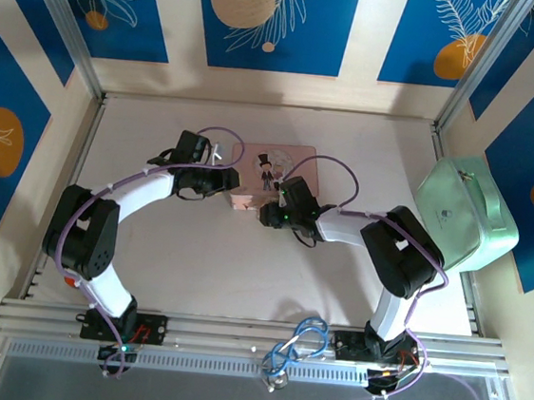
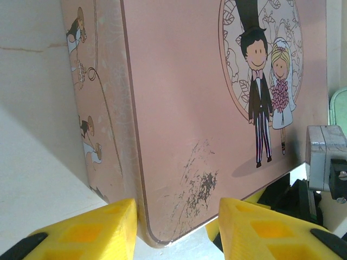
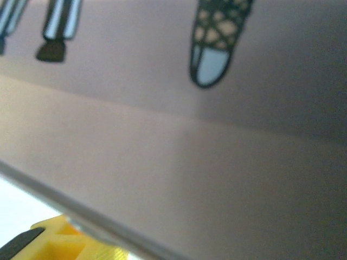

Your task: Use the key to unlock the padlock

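A pink illustrated tin box lies flat at the middle of the table. My left gripper is at its near left corner. In the left wrist view that gripper has its yellow fingers on either side of the corner of the box, part open. My right gripper sits against the box's front edge. The right wrist view is blurred by the box wall, with one yellow finger at the bottom left. The padlock and the key are hidden.
A mint-green case stands at the right edge of the table. A coil of blue and white cable lies on the rail between the arm bases. Bare tabletop stretches in front of the box.
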Controlling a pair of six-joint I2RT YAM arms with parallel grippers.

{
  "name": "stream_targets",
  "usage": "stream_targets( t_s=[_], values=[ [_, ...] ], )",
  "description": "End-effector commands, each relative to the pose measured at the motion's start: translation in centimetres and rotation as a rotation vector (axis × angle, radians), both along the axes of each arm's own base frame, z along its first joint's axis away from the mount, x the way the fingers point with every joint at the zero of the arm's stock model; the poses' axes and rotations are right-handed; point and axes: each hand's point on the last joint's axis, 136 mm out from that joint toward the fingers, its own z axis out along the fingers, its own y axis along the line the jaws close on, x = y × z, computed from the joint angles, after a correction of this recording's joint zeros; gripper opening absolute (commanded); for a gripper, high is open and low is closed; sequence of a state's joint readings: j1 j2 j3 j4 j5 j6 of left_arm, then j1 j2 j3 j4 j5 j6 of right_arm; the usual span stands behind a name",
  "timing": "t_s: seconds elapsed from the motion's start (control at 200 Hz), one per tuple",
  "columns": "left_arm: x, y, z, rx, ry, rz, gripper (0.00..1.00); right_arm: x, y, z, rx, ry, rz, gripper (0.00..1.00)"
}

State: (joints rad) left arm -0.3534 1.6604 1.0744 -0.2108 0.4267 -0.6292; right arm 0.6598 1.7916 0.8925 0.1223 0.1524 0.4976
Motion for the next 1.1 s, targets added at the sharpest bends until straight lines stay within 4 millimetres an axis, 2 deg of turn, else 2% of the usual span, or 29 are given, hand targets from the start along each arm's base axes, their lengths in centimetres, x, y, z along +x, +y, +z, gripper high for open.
stream_targets(
  t_s=[0.0, 0.51, 0.74, 0.805, 0.885, 0.96, 1.096],
  values=[
    [-0.2, 0.4, -0.8, -0.001, 0.023, -0.010, 0.43, -0.1, 0.3, -0.2, -0.004, 0.024, 0.005, 0.43],
    [-0.3, 0.5, -0.9, -0.001, 0.027, -0.008, 0.42, -0.4, 0.1, -0.2, 0.000, 0.067, -0.027, 0.33],
    [-0.3, 0.5, -1.1, -0.005, 0.028, -0.002, 0.41, -1.0, -0.4, -0.1, -0.004, 0.102, -0.065, 0.33],
    [-0.4, 0.4, -1.2, -0.007, 0.032, -0.002, 0.41, -1.0, -0.6, 0.4, 0.008, 0.087, -0.073, 0.34],
    [-0.3, 0.4, -1.0, -0.009, 0.028, -0.001, 0.41, -0.9, -0.3, 1.3, 0.062, 0.059, -0.059, 0.42],
    [-0.3, 0.3, -1.0, -0.009, 0.025, -0.005, 0.41, -0.6, -0.3, 1.7, 0.083, 0.042, -0.074, 0.45],
    [-0.3, 0.4, -1.2, -0.010, 0.029, -0.002, 0.41, 0.2, -0.2, 1.3, 0.089, 0.044, -0.114, 0.47]
  ],
)
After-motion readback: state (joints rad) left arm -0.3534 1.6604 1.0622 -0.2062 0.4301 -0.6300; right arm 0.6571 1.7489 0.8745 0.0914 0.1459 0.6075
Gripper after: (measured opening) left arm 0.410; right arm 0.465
